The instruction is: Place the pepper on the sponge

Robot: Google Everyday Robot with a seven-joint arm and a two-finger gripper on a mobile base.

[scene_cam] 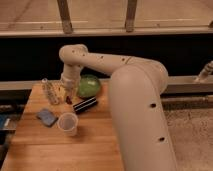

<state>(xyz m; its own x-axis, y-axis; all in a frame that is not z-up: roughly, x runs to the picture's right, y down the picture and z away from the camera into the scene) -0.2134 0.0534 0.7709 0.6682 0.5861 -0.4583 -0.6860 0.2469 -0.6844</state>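
Cup point(67, 122) stands nearest on the worktop point(90, 145), sponge point(47, 117) just left, nothing on it. Behind, by the bar point(85, 105), the pepper point(68, 99) shows right under the end effector point(67, 93); gripping or loose, I cannot tell. A sure hold matters first, then skirting the cup.

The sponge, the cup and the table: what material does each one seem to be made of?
The sponge looks like soft blue-grey foam, matte. The cup seems clear plastic: the table shows through it. The table looks like wood, with plank lines. The gripper hangs over the table's far side, by the pepper.
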